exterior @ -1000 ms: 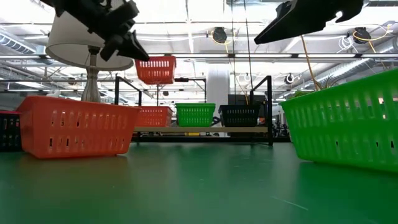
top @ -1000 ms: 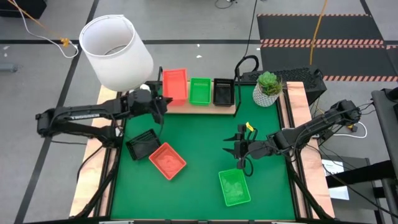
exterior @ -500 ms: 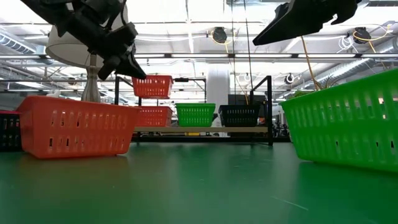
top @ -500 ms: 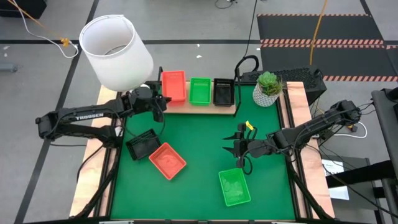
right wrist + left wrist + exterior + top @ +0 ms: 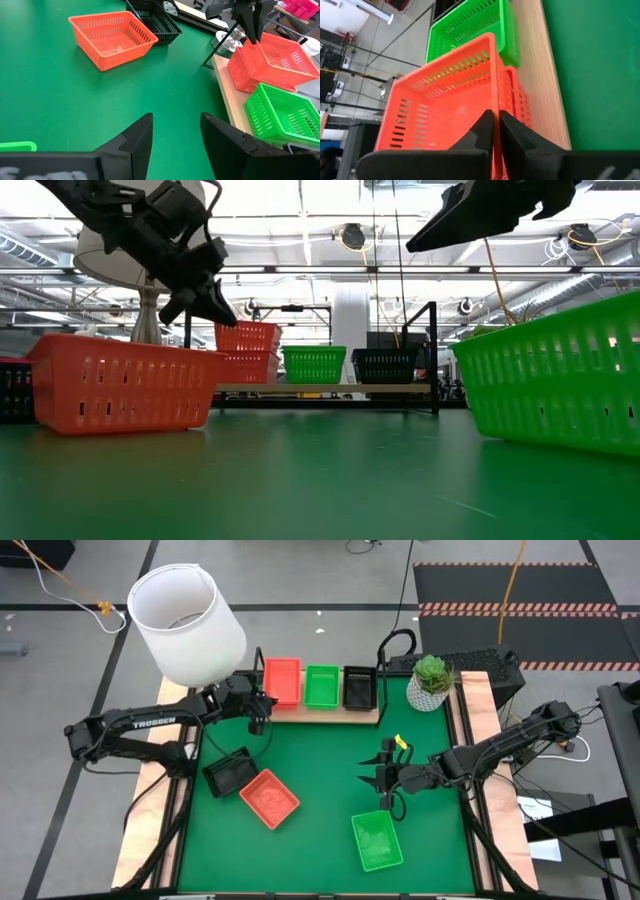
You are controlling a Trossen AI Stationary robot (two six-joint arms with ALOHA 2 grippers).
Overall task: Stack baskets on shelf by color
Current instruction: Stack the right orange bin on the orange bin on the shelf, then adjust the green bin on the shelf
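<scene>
My left gripper (image 5: 260, 706) is shut on an orange-red basket (image 5: 282, 678) at the left end of the light-wood shelf (image 5: 330, 712). That basket sits tilted in a second orange-red basket (image 5: 516, 102) standing on the shelf. A green basket (image 5: 321, 685) and a black basket (image 5: 359, 687) stand beside them on the shelf. A black basket (image 5: 229, 772), an orange-red one (image 5: 269, 797) and a green one (image 5: 377, 840) lie loose on the green mat. My right gripper (image 5: 175, 135) hangs open over the mat, on the shelf side of the loose green basket, holding nothing. My left gripper pinches the upper orange-red basket's near end wall (image 5: 494, 117) close to its left corner, one finger inside the basket and one outside. The fingers come from the table's left, slanting down, and lie along the wall. The basket is tilted, its underside in the orange-red basket below.
A white lampshade (image 5: 187, 625) stands over the table's far left corner, close to my left arm. A potted plant (image 5: 431, 680) sits to the right of the shelf. Black wire uprights (image 5: 395, 645) close the shelf's ends. Bare green mat (image 5: 330, 755) lies between the shelf and the loose baskets.
My left gripper has gone down and toward the shelf with the orange-red basket. The basket hung clear above the shelf a second ago and now sits in the orange-red basket there.
</scene>
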